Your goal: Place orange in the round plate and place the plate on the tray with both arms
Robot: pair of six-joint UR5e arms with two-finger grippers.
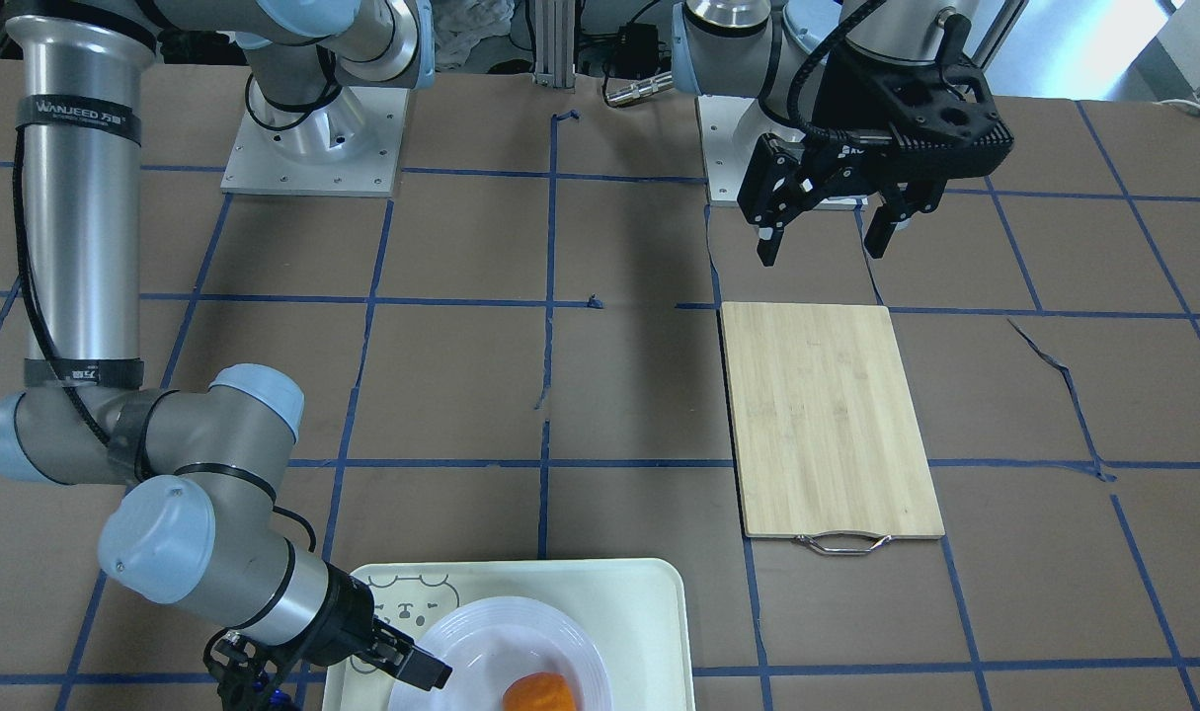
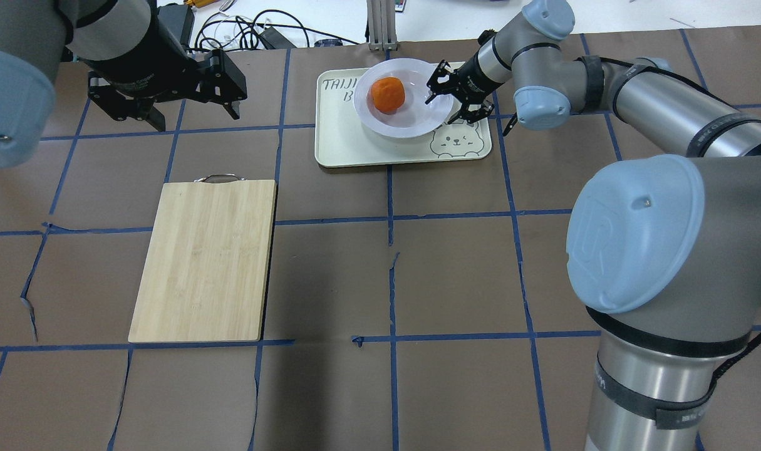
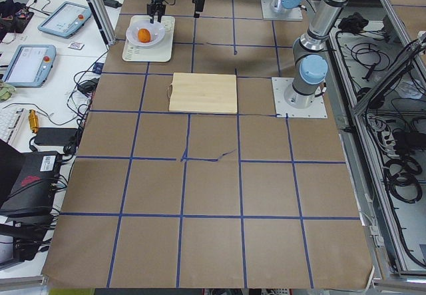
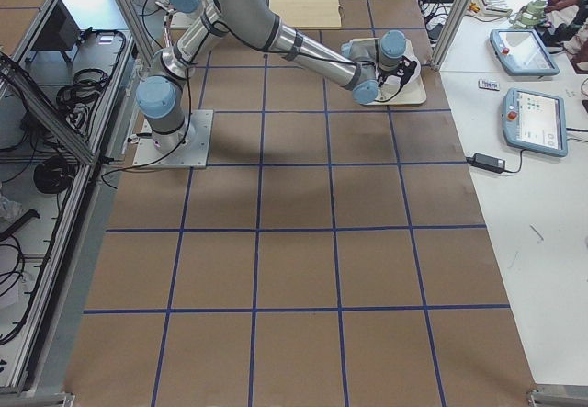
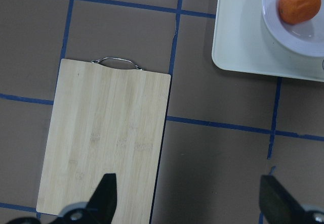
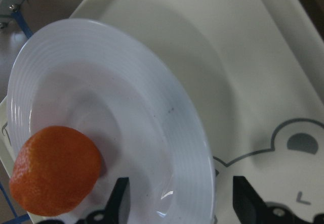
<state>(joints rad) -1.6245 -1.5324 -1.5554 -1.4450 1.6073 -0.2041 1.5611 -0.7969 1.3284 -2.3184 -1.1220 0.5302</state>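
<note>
The orange [image 2: 387,94] lies in the well of the round plate [image 2: 411,125], and the plate rests on the cream tray [image 2: 342,144] at the table's far edge. My right gripper [image 2: 455,97] is at the plate's rim on the bear-drawing side. In the right wrist view the right gripper [image 6: 179,204] is open, its two fingers set wide either side of the rim of the plate [image 6: 152,82], with the orange [image 6: 55,171] close by. My left gripper [image 2: 194,116] hangs open and empty above the table, left of the tray.
A bamboo cutting board [image 2: 205,257] with a metal handle lies on the brown paper on my left side, below the left gripper [image 5: 188,204]. Blue tape lines cross the table. Cables and a post stand behind the tray.
</note>
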